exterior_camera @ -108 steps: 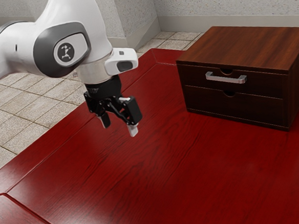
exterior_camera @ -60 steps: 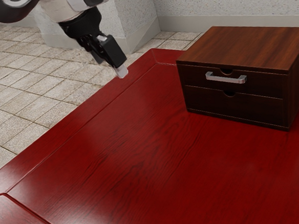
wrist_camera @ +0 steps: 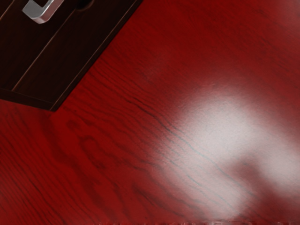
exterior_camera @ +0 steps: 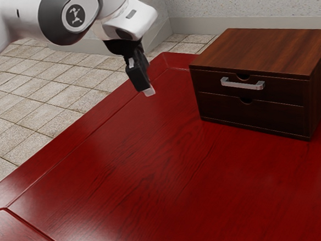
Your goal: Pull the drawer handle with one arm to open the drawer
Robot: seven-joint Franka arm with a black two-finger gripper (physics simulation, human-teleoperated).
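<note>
Two drawers sat in the dark wooden cabinet [exterior_camera: 265, 47] at the far part of the red table [exterior_camera: 154, 181], toward the exterior view's right. Both looked shut, their fronts flush. The upper drawer [exterior_camera: 282, 89] carried the metal handle [exterior_camera: 243, 84]; the lower drawer [exterior_camera: 259, 112] had a small notch at its top edge.

The gripper [exterior_camera: 147, 90] hung above the table near its far edge, well apart from the handle and pointing down. It was seen edge-on, so I could not tell whether it was released or clenched. Nothing was seen held in it. The wrist view caught one end of the handle [wrist_camera: 41, 10] and the cabinet's lower front corner.

Judgement: the step in hand was the approach, with the pull not yet begun. To do it well:
- Bring the hand level with the bar and tilt it to face the drawer front.
- Centre it on the bar's middle and straddle the bar top and bottom.
- Pull straight out along the drawer's travel.

Risks: an off-centre grasp could skew the drawer, and a hard tug might drag the whole cabinet.
</note>
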